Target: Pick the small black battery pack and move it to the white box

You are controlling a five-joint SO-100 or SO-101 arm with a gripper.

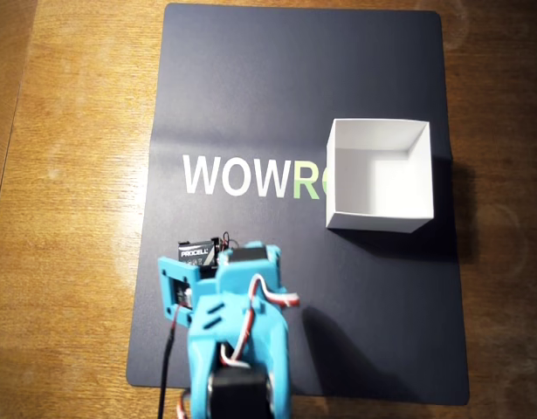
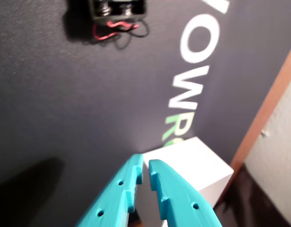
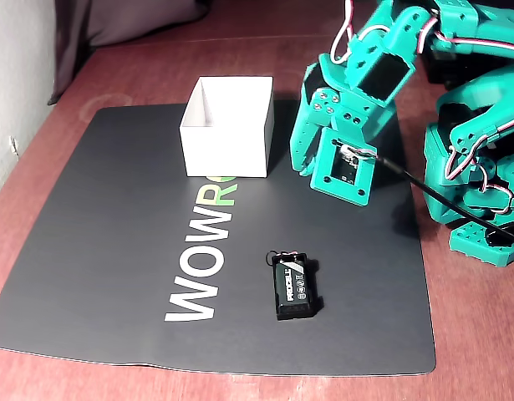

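The small black battery pack point(image 3: 294, 286) lies flat on the dark mat, with red and black wires at one end. It also shows in the overhead view point(image 1: 201, 252), just ahead of the arm, and at the top edge of the wrist view point(image 2: 118, 8). The white box point(image 3: 227, 125) stands open and empty on the mat; it also shows in the overhead view point(image 1: 380, 175) and in the wrist view point(image 2: 195, 165). My teal gripper point(image 2: 145, 164) is shut and empty. In the fixed view it point(image 3: 302, 167) hangs above the mat, between box and pack, touching neither.
The dark mat point(image 3: 114, 251) with white "WOW" and green lettering covers the wooden table point(image 1: 76, 131). The arm's base and servos point(image 3: 478, 167) stand at the right in the fixed view. A black cable point(image 3: 440, 200) runs from the wrist camera.
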